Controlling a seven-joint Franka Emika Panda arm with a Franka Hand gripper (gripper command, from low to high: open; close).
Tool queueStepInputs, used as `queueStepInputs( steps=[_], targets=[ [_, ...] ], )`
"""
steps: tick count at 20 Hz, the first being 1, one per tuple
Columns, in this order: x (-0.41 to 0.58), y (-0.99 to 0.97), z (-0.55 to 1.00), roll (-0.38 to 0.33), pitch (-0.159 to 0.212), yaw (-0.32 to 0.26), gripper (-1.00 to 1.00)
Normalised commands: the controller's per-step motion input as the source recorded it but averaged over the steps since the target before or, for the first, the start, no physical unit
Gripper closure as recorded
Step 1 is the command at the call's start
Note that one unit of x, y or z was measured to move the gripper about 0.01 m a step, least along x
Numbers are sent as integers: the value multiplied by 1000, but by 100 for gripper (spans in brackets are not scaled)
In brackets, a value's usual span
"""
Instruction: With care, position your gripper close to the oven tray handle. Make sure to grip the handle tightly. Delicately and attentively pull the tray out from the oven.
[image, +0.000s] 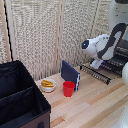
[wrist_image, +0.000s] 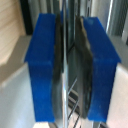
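- Nearest in the exterior view, a big black fabric bin fills the near left corner; its inside looks dark, and I cannot tell what it holds.
- Beyond it on the wooden table, a small white bowl holds something yellow.
- Just right of the bowl stands a red cup, contents not visible, with an upright dark blue box behind it.
- At the far right, the white arm reaches down to the tray, pulled out in front of the oven; the gripper sits at its front rail.
- Wrist view: blue fingertips stand close on either side of the oven tray handle, a thin rail, seemingly clamped on it, wire bars below.
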Motion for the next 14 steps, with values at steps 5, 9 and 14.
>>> queueStepInputs(
  steps=[5,9,14],
  targets=[
    [-6,842,-120,11,0,-3,100],
    [52,253,-3,-32,0,-19,-100],
    [227,5,78,-12,24,0,-100]
  ],
)
